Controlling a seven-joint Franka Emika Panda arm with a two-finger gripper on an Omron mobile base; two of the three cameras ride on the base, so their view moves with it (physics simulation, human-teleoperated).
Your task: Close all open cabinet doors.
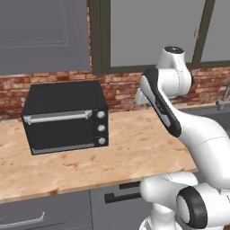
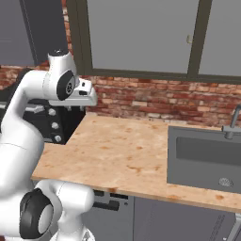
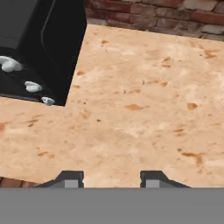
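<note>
Wooden counter [image 1: 134, 152] runs along a brick wall, with a black oven [image 1: 65, 117] near its back edge. High above the oven hangs a grey cabinet door [image 1: 42, 36]. Down low, the gripper [image 3: 111, 178] waits, fingers apart, holding nothing, so reaching up looks like the next job.

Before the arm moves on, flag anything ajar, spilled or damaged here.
One upper cabinet door, above the toaster oven, seems to stand shut: in the left base view it shows flat and flush. Nothing looks spilled or damaged on the counter.
</note>
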